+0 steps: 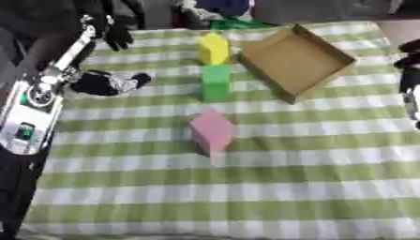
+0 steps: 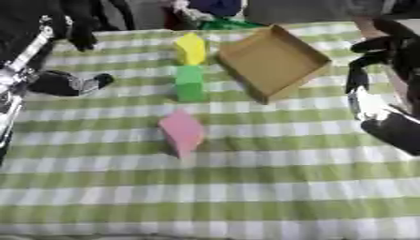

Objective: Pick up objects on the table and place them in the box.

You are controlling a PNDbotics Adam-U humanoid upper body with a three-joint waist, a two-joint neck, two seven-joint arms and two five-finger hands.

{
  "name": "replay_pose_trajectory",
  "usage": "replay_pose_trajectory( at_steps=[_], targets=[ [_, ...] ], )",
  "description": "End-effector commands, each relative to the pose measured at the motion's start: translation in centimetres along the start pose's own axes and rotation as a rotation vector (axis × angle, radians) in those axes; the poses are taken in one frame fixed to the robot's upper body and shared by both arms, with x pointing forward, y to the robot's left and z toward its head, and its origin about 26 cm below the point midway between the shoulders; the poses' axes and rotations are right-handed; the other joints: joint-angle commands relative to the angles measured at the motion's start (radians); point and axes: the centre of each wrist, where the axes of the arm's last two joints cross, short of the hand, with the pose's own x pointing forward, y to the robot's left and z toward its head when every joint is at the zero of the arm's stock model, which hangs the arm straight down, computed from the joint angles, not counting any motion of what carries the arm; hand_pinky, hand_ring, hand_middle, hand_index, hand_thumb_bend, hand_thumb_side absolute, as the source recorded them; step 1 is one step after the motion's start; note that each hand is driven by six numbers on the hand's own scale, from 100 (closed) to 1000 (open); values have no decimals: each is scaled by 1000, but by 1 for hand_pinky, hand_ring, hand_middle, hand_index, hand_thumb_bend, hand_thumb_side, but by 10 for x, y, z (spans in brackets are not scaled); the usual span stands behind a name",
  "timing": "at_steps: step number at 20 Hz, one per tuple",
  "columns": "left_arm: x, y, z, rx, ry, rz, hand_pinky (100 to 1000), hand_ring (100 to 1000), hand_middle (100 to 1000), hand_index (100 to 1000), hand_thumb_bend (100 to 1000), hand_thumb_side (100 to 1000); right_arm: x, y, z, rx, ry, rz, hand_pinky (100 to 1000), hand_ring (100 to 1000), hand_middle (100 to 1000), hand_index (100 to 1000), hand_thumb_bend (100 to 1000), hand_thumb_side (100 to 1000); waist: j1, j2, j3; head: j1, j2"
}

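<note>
Nearest the camera lies a bare stretch of green-and-white checked tablecloth [image 1: 246, 197], and just beyond it, about mid-table, stands a pink block [image 1: 213, 130], tilted on its base. Farther off and in line with it sits a green block [image 1: 216, 82], with a yellow block [image 1: 213, 48] right behind it, the two touching or nearly so. To the right of that pair lies the cardboard box [image 1: 328, 49], open-topped and turned at an angle, and nothing shows inside it.

So the task looks not yet begun as far as results go: all three blocks are on the cloth, none in the box, and neither hand holds anything.

At the far left the left hand [image 1: 117, 35] hangs above the cloth with its fingers pointing sideways, slack and empty, well apart from the blocks. Coming in from the right edge, the right hand [image 2: 367, 63] has its dark fingers drooping, released and grasping nothing, near the box's right side.

Three picks and three placements appear to remain.
</note>
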Motion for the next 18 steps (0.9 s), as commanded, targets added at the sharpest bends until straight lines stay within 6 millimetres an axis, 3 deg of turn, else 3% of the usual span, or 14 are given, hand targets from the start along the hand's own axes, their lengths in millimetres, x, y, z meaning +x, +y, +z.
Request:
replay_pose_trajectory(
  at_steps=[1,8,13,18],
  targets=[
    [-3,16,-8,-118,-45,-82,613,588,577,845,578,202,4,-5,-2,11,-19,19,833,665,709,965,100,412,1,-18,-3,3,5],
    [4,18,-48,-405,-204,-159,666,602,596,844,566,176,4,-4,-2,25,-21,18,834,666,709,965,100,411,7,-23,-15,7,5],
    [16,8,-77,-568,-312,-164,669,605,597,840,553,166,4,-4,-2,33,-19,19,834,665,709,965,100,413,11,-23,-25,8,5],
    [23,-4,-95,-701,-375,-158,679,612,601,840,554,157,3,-4,-2,36,-19,20,834,665,709,965,100,414,15,-23,-30,8,5]
  ],
)
